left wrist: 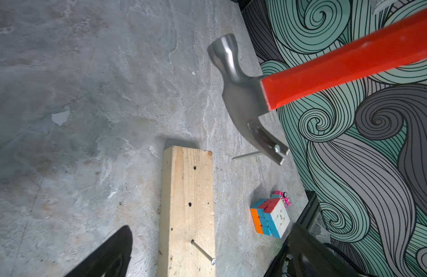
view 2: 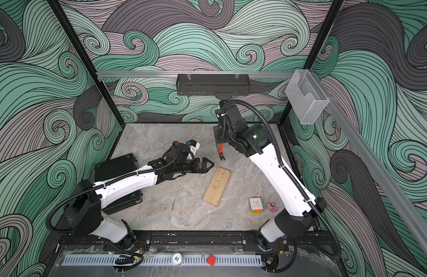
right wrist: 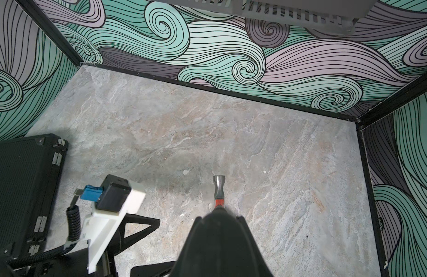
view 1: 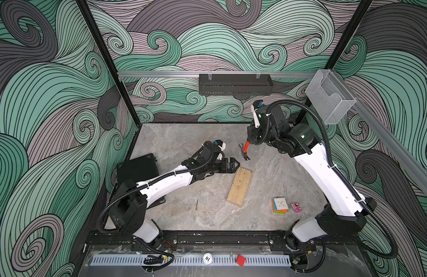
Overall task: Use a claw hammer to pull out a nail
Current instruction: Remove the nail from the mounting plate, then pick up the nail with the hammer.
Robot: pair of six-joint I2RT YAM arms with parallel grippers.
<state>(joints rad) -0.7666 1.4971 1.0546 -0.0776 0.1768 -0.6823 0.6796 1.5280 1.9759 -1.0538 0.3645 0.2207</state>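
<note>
The right gripper (view 1: 251, 141) clamps the hammer (left wrist: 241, 96) by its shaft, raised over the far middle of the counter (view 1: 183, 139). A nail (left wrist: 246, 155) sits wedged in the claw, clear of the wood block (view 1: 239, 185), so the pull appears complete. The left gripper (view 1: 236, 165) is released, just beside the block's far end. Keep the claw level so the nail cannot drop. A second nail (left wrist: 202, 251) leans in the block.

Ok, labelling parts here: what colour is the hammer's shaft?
The claw hammer's shaft is orange-red; left wrist view shows it best.
</note>
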